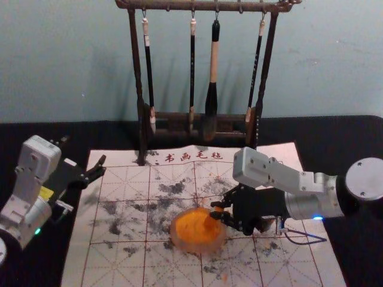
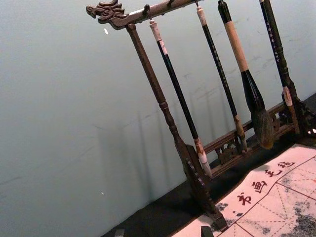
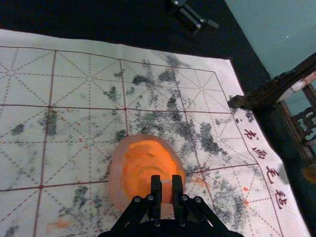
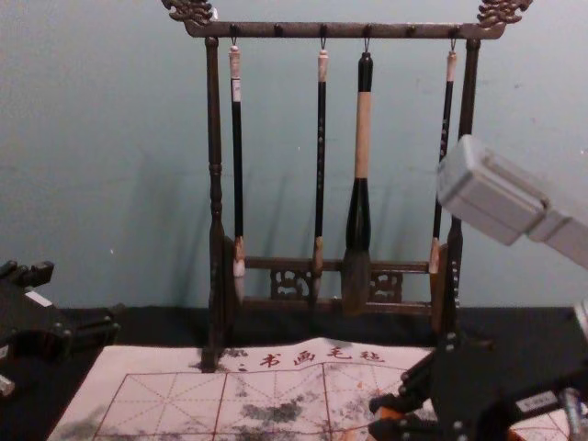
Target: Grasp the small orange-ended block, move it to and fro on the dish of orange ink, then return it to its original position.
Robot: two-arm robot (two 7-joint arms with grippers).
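Observation:
In the head view my right gripper [image 1: 216,210] is shut on the small orange-ended block [image 1: 219,210], at the right edge of the round dish [image 1: 200,249] of orange ink. The right wrist view has the block [image 3: 167,191] pinched between the two fingers of the gripper [image 3: 166,184], overlapping the edge of the dish [image 3: 117,180]. Whether the block touches the ink I cannot tell. My left gripper [image 1: 84,150] hangs idle at the left, fingers spread and empty; the left wrist view has the tips of this gripper [image 2: 163,232] wide apart.
A gridded white mat [image 1: 122,179] with black ink smudges lies under the dish, on a black tabletop [image 1: 353,133]. Behind it stands a dark wooden rack [image 1: 136,66] with hanging brushes, among them a thick one [image 1: 212,101].

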